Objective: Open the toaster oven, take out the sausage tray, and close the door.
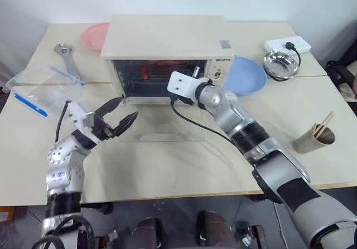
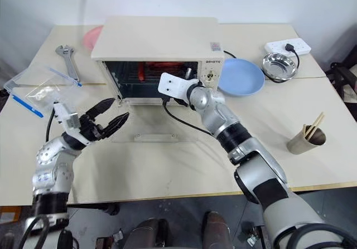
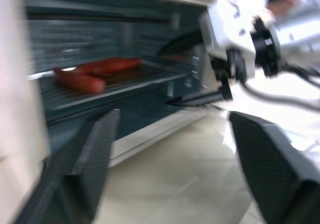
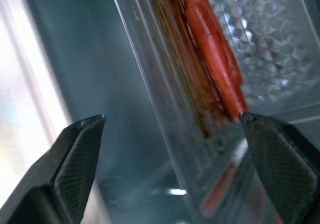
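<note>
The pale, matte tabletop carries everything. At its back stands the toaster oven, a boxy cream shell with a flat top and a dark cavity. The door is folded down flat onto the tabletop in front of it, a clear glass panel with its bar handle at the near edge. Inside the cavity, on a wire rack, sits the sausage tray, shallow metal bearing glossy red sausages.

The right arm stretches forward and across to the oven mouth, and the right hand is just inside the opening with its black textured fingers spread wide on either side of the tray's edge, grasping nothing. The left arm is bent near the body, its left hand raised over the tabletop beside the open door's left edge, pointing toward the oven, fingers parted and empty.

Beside the oven lie a blue plate, a pink plate, a steel bowl, a wrench and a metal cup holding chopsticks.
</note>
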Motion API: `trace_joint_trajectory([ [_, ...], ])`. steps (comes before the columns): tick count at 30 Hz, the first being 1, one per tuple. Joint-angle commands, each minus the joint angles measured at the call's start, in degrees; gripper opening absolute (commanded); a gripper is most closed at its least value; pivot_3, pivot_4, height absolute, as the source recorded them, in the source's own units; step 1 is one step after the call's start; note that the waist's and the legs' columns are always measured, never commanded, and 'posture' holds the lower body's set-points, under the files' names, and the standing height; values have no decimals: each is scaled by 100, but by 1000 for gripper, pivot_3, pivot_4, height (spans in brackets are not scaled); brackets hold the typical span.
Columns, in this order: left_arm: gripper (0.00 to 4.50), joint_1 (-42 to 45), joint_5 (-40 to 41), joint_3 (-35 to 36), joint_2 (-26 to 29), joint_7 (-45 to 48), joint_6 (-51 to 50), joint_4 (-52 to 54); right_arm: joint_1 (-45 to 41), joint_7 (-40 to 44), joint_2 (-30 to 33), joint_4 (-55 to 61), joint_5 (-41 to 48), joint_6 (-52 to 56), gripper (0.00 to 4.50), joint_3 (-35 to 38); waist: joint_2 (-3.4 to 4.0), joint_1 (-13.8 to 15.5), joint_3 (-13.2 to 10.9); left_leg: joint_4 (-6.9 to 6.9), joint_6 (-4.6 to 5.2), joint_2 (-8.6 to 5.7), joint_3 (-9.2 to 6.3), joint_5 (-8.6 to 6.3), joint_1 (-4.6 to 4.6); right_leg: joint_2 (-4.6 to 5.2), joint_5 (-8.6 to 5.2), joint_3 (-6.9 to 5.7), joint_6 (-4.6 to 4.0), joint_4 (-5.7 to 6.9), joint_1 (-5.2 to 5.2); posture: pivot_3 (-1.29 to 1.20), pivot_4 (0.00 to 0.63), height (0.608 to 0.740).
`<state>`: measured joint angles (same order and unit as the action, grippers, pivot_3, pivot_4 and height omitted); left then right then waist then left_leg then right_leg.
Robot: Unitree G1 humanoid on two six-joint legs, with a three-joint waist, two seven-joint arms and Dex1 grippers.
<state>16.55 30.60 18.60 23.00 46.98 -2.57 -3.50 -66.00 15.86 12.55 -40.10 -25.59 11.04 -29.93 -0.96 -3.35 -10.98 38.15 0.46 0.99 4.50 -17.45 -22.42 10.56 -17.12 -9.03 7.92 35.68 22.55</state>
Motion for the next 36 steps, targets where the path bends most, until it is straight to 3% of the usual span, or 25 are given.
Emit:
trace_joint_trajectory([
  [1, 4492, -236, 358, 247, -76, -482, -221, 721, -336, -296, -114, -444, -400, -308, 4500, -138, 0, 21, 0, 1, 0, 0, -3, 0, -1, 0, 0, 0, 0, 0, -1, 0, 150, 740],
  [16, 4492, -490, 371, 231, -22, -905, -469, 1039, -435, -183, -425, -499, -1250, 180, 4500, -343, 0, 14, 0, -6, -1, -1, -5, 0, 1, -4, 0, 0, -1, -2, -3, 0, 150, 740],
  [23, 4492, -433, 369, 204, 11, -921, -508, 993, -183, 169, -515, 220, -1557, 832, 4500, -432, 1, 18, 0, -7, -2, -1, -6, 0, 0, -4, 0, 0, -1, -3, -2, 0, 150, 740],
  [28, 4500, -410, 369, 193, 11, -928, -519, 971, 21, 366, -511, 599, -1663, 1042, 3309, -432, 0, 19, 0, -8, -2, -2, -5, 0, 0, -4, 0, -1, -1, -4, -2, 0, 150, 740],
  [36, 4500, -320, 360, 172, 12, -917, -546, 904, 187, 343, -474, 816, -1773, 1136, 546, -393, 0, 17, 0, -8, -3, -1, -5, 0, 1, -5, 0, -1, -1, -4, -2, 0, 150, 740],
])
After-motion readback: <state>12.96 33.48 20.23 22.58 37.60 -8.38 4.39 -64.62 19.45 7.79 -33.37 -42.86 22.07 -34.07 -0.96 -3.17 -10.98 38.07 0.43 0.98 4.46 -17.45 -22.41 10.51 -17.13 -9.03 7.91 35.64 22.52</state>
